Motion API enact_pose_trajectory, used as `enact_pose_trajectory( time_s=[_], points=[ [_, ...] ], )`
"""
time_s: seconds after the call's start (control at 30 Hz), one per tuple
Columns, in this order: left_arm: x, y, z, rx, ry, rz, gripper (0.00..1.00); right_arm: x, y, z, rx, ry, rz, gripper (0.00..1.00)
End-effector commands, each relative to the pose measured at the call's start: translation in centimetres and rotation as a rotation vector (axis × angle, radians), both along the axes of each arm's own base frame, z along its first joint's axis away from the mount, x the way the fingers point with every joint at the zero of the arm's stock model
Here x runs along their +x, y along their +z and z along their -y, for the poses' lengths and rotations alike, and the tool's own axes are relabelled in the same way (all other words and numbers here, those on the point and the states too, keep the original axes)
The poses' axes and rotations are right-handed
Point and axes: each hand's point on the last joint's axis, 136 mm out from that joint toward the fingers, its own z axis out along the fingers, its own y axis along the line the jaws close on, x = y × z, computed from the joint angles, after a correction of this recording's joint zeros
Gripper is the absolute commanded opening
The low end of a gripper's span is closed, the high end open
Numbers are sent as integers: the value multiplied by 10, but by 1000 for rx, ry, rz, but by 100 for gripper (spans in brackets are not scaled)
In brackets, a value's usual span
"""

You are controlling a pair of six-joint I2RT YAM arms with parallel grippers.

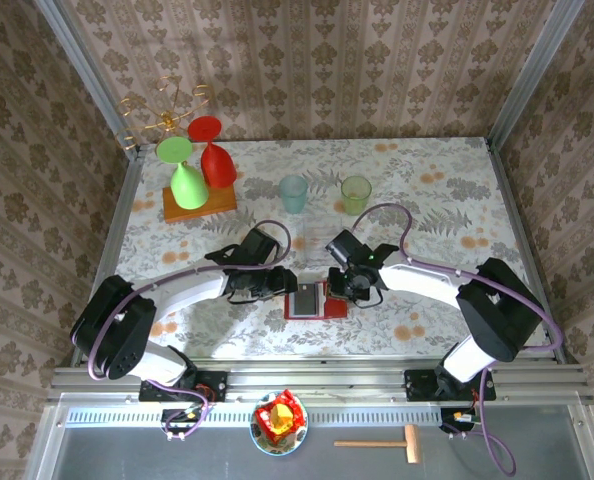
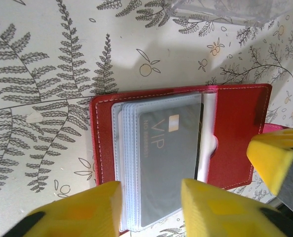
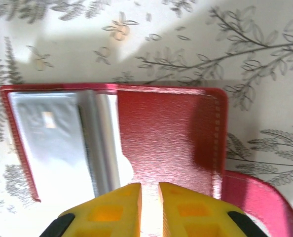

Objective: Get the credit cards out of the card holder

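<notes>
Seen from above, a floral-patterned desk [image 1: 427, 200] carries a red card holder [image 1: 312, 300], lying open and flat near the middle of the near edge. The left hand [image 1: 283, 284] reaches it from the left and the right hand [image 1: 353, 286] from the right, one at each end of the holder. Toward the far edge stand a teal cup [image 1: 293, 193] and a green cup [image 1: 355, 193]. In the far left corner, a green goblet [image 1: 187, 185] and a red goblet [image 1: 217, 160] sit upside down on a wooden block [image 1: 199, 205]. From the left wrist, the card holder [image 2: 235, 128] lies open on the leaf print, its stack of clear pockets [image 2: 129, 163] fanned on the left half. A dark card [image 2: 168, 163] lettered VIP sits in the top pocket. The left hand [image 2: 150, 195] is spread, its two yellow fingers standing either side of the near edge of the pocket stack. Whether they touch it I cannot tell. One yellow finger [image 2: 277, 160] of the right hand sits at the holder's right edge. From the right wrist, the card holder [image 3: 171, 138] shows its red inner cover, with the pocketed card [image 3: 48, 143] glaring silver on the left and a pinkish-red strap [image 3: 260, 197] trailing off the lower right. The right hand [image 3: 150, 192] is nearly pressed together, a thin slit between its fingers, at the near edge of the red cover. I see nothing held in the slit.
</notes>
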Motion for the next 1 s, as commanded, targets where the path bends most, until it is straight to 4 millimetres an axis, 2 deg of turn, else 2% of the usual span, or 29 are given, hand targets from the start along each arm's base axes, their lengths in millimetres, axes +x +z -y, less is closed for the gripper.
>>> enact_pose_trajectory(
  time_s=[0.0, 0.17, 0.57, 0.97],
  points=[
    [-2, 1, 7, -47, 3, -8, 31, 2, 14, -14, 63, 19, 4, 18],
    [-6, -10, 8, -36, 8, -49, 27, 3, 13, -28, 145, 17, -11, 18],
    [-9, -28, 0, 27, 10, -94, 24, -1, 0, -46, 253, 21, -65, 23],
    [-12, -37, -7, 57, 18, -115, 21, -2, -15, -48, 247, 18, -99, 26]
  ],
)
